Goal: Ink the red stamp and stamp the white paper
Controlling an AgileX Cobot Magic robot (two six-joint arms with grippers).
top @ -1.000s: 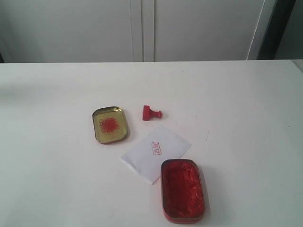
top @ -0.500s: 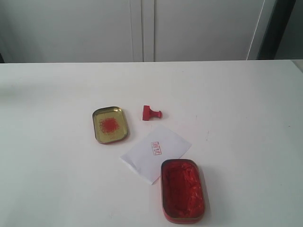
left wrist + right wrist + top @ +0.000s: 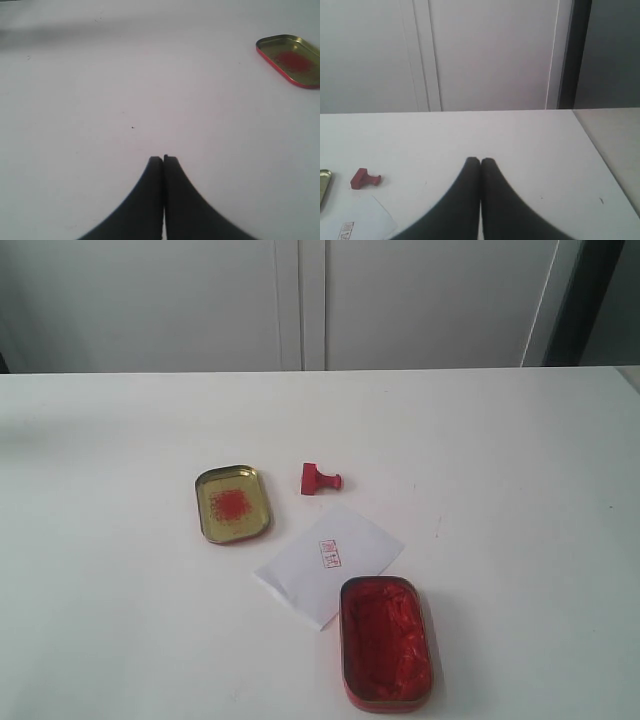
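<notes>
Overview first: found the red stamp (image 3: 320, 478) lying on its side on the white table (image 3: 520, 440), just beyond the white paper (image 3: 330, 560) without touching it, near the gold tin (image 3: 233, 504). Saw one paper corner meeting the red ink tin (image 3: 386, 642). Left wrist next: saw the left gripper (image 3: 163, 159) pressed together, holding nothing, over bare tabletop. Right wrist last: saw the right gripper (image 3: 480, 161) likewise pressed together and empty, well apart from the red stamp and the white paper.
</notes>
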